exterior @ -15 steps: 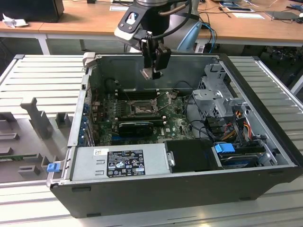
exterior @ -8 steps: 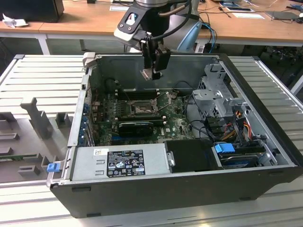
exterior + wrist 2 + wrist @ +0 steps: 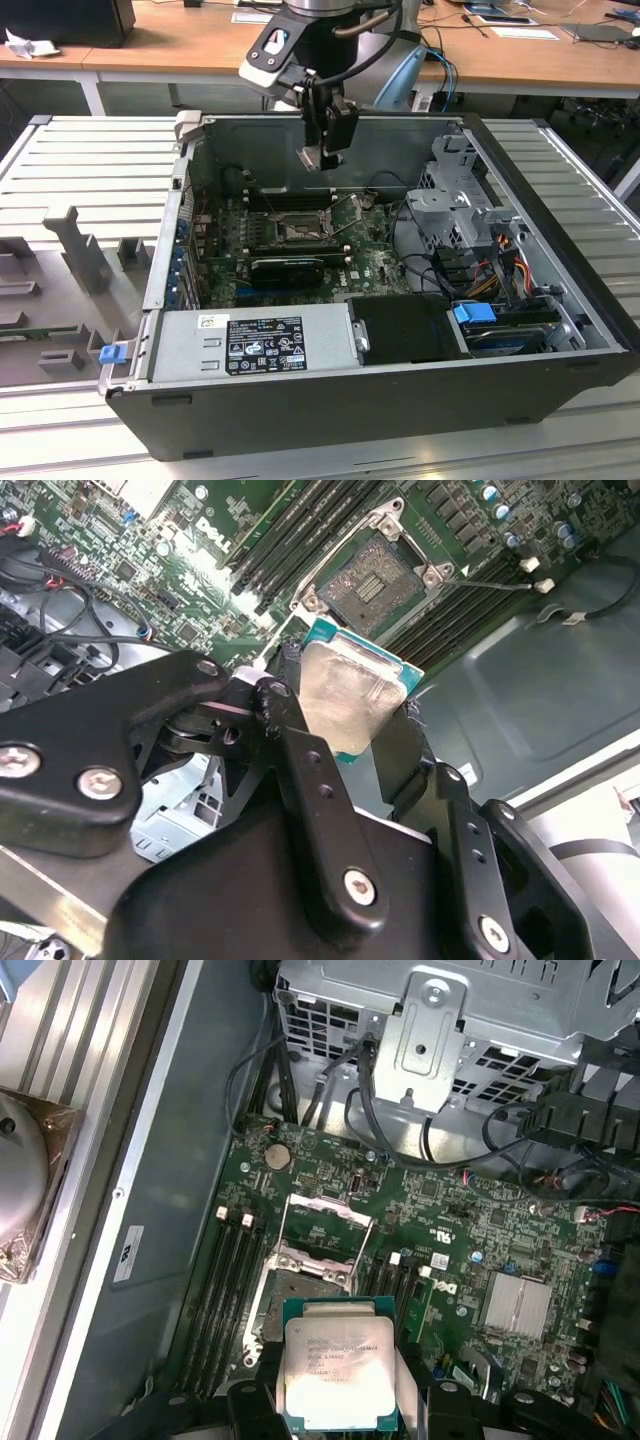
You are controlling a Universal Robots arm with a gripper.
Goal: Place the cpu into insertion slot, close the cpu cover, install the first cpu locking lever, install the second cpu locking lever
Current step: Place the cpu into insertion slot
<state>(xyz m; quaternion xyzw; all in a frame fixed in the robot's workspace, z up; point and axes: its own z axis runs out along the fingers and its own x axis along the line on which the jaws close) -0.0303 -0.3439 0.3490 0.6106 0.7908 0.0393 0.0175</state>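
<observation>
The fingers (image 3: 295, 730) are spread wide on the cpu (image 3: 345, 695), pinching it by two opposite edges, its dull metal top showing in both wrist views; in the exterior view the chip hangs in the upper middle of the frame, clear of the green motherboard (image 3: 375, 255) inside the open computer case (image 3: 420, 140); the insertion slot (image 3: 300, 232) lies below it, near the frame's centre, dark and bare; the cpu cover (image 3: 327, 1222) looks swung up off the slot, though how far I cannot tell.

The hold is on thin edges only, so a jolt could let the chip slide or twist between the fingers. In the second wrist view it seems tilted against the slot; set down that way it could land askew and bend the contacts. A corner might also catch the raised cover, or the thin wire levers (image 3: 495, 580) just beside the slot.
</observation>
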